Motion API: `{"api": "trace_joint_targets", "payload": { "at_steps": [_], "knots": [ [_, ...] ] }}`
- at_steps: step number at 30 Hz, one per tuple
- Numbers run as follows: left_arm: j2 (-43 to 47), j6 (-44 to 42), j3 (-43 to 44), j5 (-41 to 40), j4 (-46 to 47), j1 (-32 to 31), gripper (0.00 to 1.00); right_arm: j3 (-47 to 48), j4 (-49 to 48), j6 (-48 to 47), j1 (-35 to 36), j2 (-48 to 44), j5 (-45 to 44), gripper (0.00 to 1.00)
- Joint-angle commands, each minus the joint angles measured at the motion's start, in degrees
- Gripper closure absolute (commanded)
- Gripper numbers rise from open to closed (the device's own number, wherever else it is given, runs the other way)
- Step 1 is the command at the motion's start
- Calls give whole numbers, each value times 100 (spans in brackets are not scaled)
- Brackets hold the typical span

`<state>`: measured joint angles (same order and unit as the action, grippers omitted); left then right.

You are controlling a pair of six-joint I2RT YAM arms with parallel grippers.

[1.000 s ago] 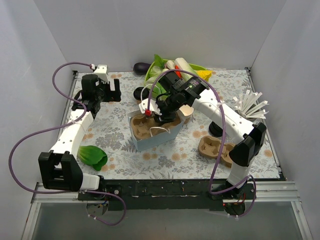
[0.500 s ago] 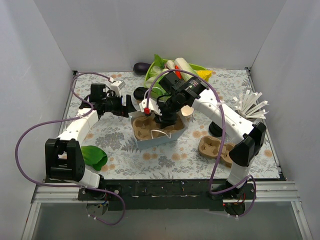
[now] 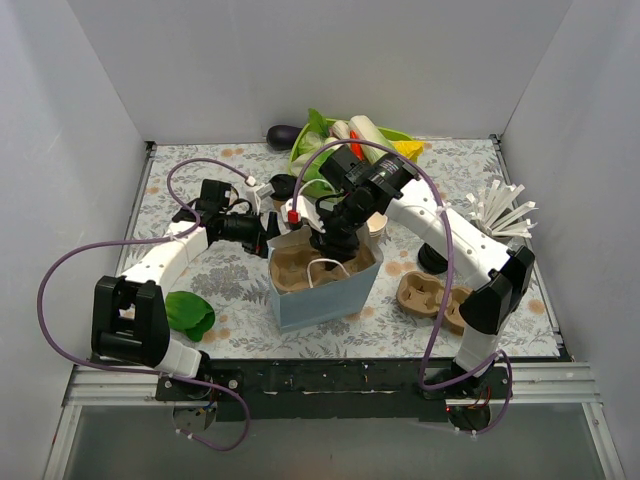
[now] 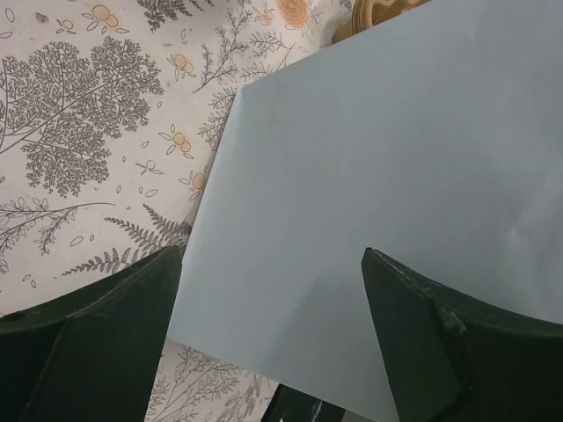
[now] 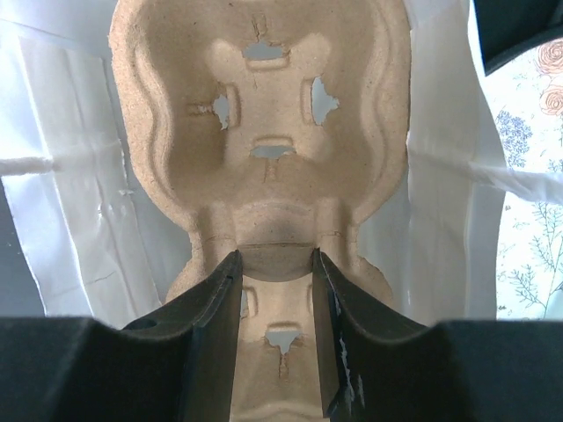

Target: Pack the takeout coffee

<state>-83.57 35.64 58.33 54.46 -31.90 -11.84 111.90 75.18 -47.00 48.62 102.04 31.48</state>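
The right gripper [image 5: 275, 264] is clamped on the raised middle ridge of the pulp carrier [image 5: 264, 132], one finger on each side of it. The carrier sits down inside the blue bag [image 3: 325, 305], with the bag's white lining showing on both sides in the wrist view. Both cup wells that can be seen are empty. The left gripper [image 4: 271, 259] has its jaws spread wide and faces the bag's flat outer side just beside it. Whether the fingers touch the paper cannot be told. The bag stands upright in the middle of the counter [image 3: 235, 275] with its mouth open and its white handle draped over the near rim. The takeout coffee [image 3: 283, 186] is not in the bag. It appears to be the black-lidded cup standing on the counter just behind the bag's far left corner, near the left wrist, though it is small and partly hidden in the overhead view. A lidless cup [image 3: 375, 222] stands by the bag's far right corner, under the right arm. As a judgement, the step in hand is seating the carrier in the bag while the left arm steadies it, so the packing is at an early stage. The next move calls for letting go of the ridge and lifting straight up clear of the bag's mouth without snagging the handle. After that comes taking the lidded cup, not the open one, and lowering it upright into a well.
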Motion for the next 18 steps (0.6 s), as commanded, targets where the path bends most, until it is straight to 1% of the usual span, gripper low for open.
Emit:
{"api": "trace_joint_targets", "payload": {
  "at_steps": [1, 2, 4, 5, 6, 11, 18],
  "knots": [
    [271, 189, 135, -81, -133, -3, 14, 104, -3, 157, -2, -263, -221, 99],
    [271, 189, 179, -232, -89, 6, 12, 87, -12, -35, -2, -281, -274, 99],
    [219, 128, 389, -670, -44, 58, 10, -70, -3, -334, -2, -403, -292, 99],
    [184, 84, 460, -804, -36, 85, 10, -158, -12, -693, -2, -439, -309, 99],
    [157, 66, 539, -962, -27, 111, 9, -238, -12, -853, -2, -509, -310, 99],
    [165, -74, 899, -1726, -27, 173, 7, -589, -12, -1425, 25, -536, -415, 99],
    [420, -381, 961, -2053, -343, 173, 5, -888, -29, -1680, 60, -448, -397, 99]
  ]
}}
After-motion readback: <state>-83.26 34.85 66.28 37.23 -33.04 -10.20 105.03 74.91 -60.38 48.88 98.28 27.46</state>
